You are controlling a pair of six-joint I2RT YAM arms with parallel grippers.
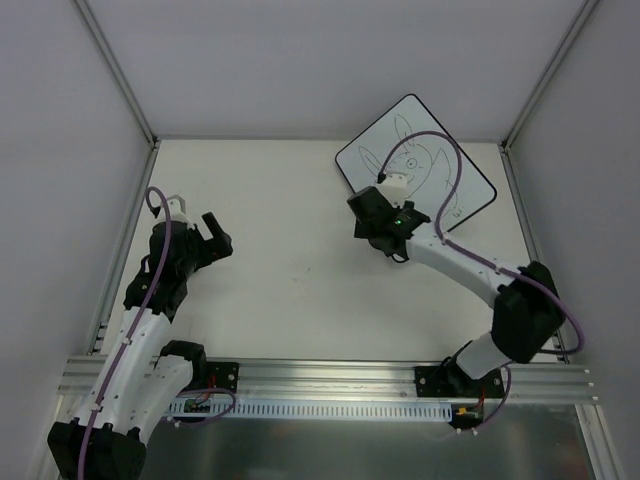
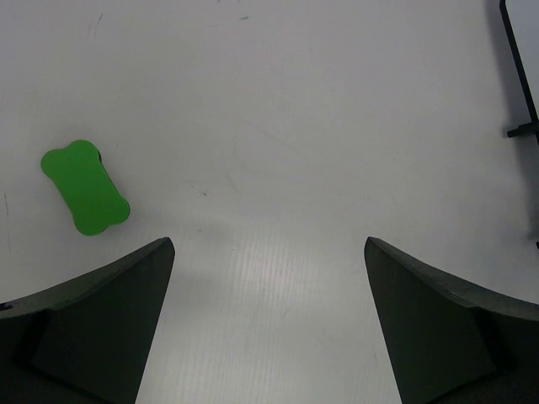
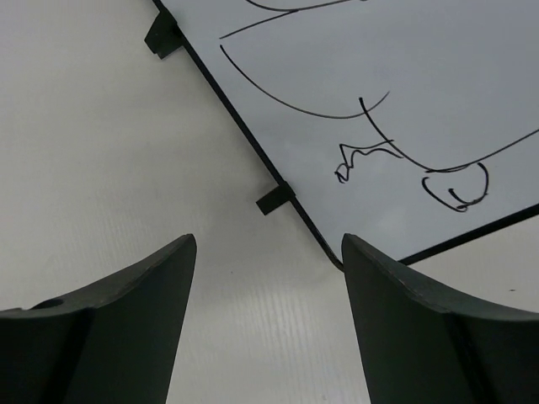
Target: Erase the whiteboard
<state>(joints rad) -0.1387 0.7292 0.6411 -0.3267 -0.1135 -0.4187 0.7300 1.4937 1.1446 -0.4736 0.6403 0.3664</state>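
Note:
The whiteboard [image 1: 430,150] lies tilted at the back right of the table, with a black rabbit drawing on it. In the right wrist view its black-framed edge [image 3: 244,135] carries two small feet, and a rounded corner sits just beside my right finger. My right gripper [image 1: 365,208] [image 3: 269,240] hovers at the board's near-left edge, open, with bare table between the jaws. My left gripper [image 1: 217,240] [image 2: 269,242] stands wide open over bare table at the left. In the left wrist view a green bone-shaped eraser [image 2: 85,187] lies ahead and to the left, apart from the fingers.
A strip of the whiteboard's frame [image 2: 520,76] shows at the right edge of the left wrist view. White walls with metal posts [image 1: 125,85] close in the table on three sides. An aluminium rail [image 1: 330,375] runs along the near edge by the arm bases.

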